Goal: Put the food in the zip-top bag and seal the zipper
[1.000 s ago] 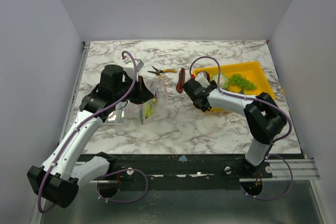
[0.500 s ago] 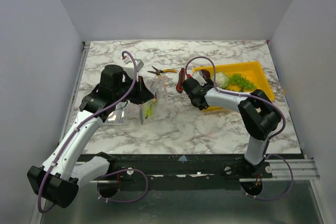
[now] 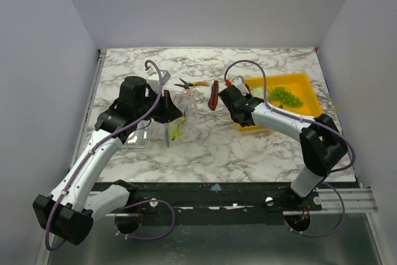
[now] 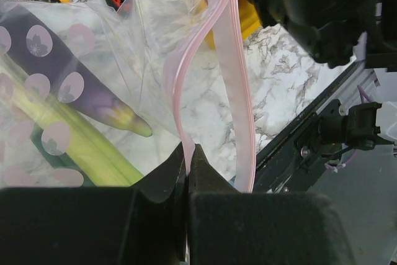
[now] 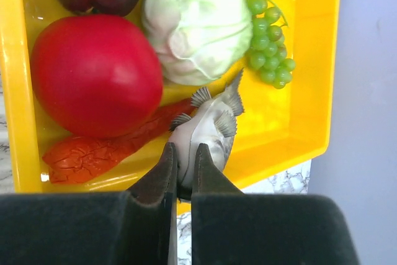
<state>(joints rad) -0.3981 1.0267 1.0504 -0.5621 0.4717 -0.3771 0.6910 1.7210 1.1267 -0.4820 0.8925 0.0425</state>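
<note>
Left wrist view: your left claw (image 4: pixel 188 159) was clamped on bag (image 4: pixel 124 35) lip at pink zipper (image 4: pixel 232 60), mouth open. Eggplant (image 4: pixel 56 72) plus green piece (image 4: pixel 80 147) were already inside. Right wrist: your right claw (image 5: pixel 184 175) was pinched shut on toy fish (image 5: pixel 208 128) in yellow tray (image 5: pixel 298 60). Cabbage (image 5: pixel 195 23), tomato (image 5: pixel 93 72), grapes (image 5: pixel 268 41) were there, not yet loaded; zipper was unsealed.

Yellow tray (image 5: pixel 304 122), white grey-veined worktop (image 3: pixel 217 147).
In tray: red tomato (image 5: pixel 93 72), pale green cabbage (image 5: pixel 195 23), grey fish (image 5: pixel 208 128); close together, pink zipper (image 4: pixel 239 85).
</note>
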